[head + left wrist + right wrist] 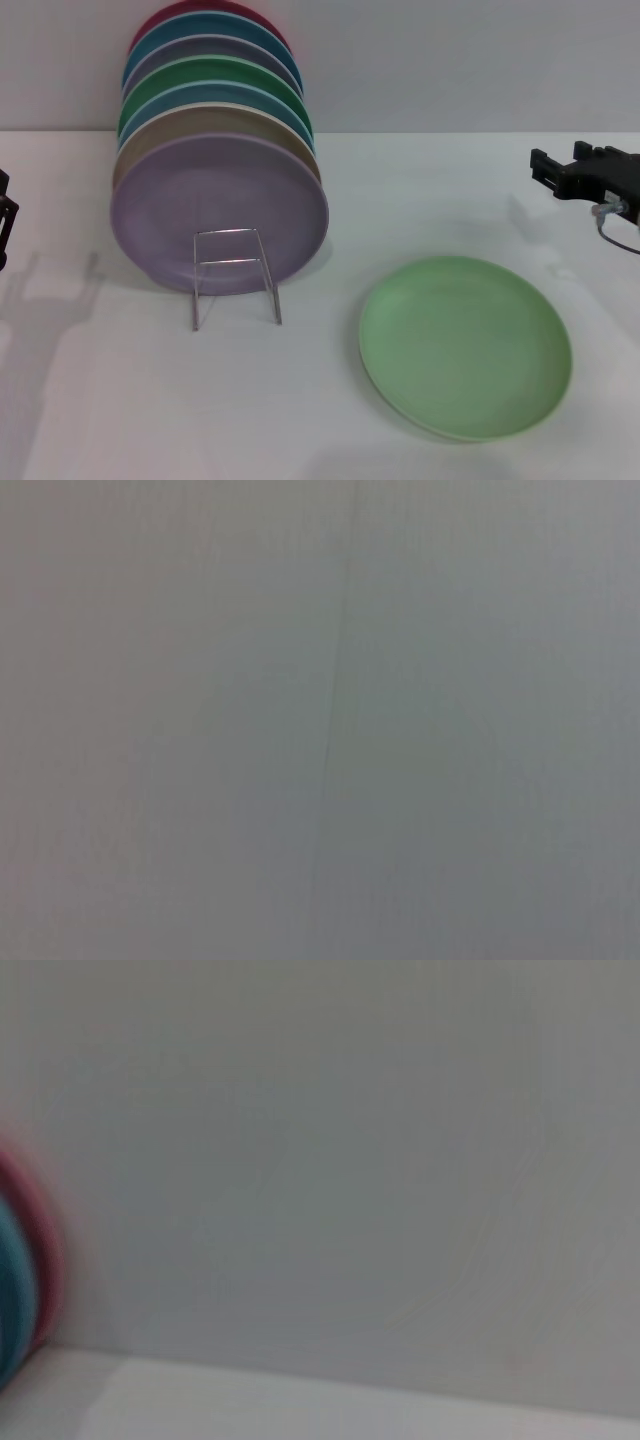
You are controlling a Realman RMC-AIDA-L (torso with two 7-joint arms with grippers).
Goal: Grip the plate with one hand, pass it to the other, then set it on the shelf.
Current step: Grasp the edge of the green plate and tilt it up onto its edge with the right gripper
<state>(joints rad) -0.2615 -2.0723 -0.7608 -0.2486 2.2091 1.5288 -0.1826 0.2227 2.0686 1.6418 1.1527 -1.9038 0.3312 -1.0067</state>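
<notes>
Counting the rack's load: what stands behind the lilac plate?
Behind the lilac plate on the shelf, rims of tan, blue, green, grey-lilac, blue and red plates show; their faces are covered.

Matte plate (465, 345) (smooth), shiny thin metal wire shelf (236, 272).

The plate (465, 345) lies flat right of the shelf (236, 275) (stacked plates (215, 150) behind).

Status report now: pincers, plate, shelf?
Left pincer, right pincer at table edges, holding nothing. Plate flat on table. Shelf front free.
</notes>
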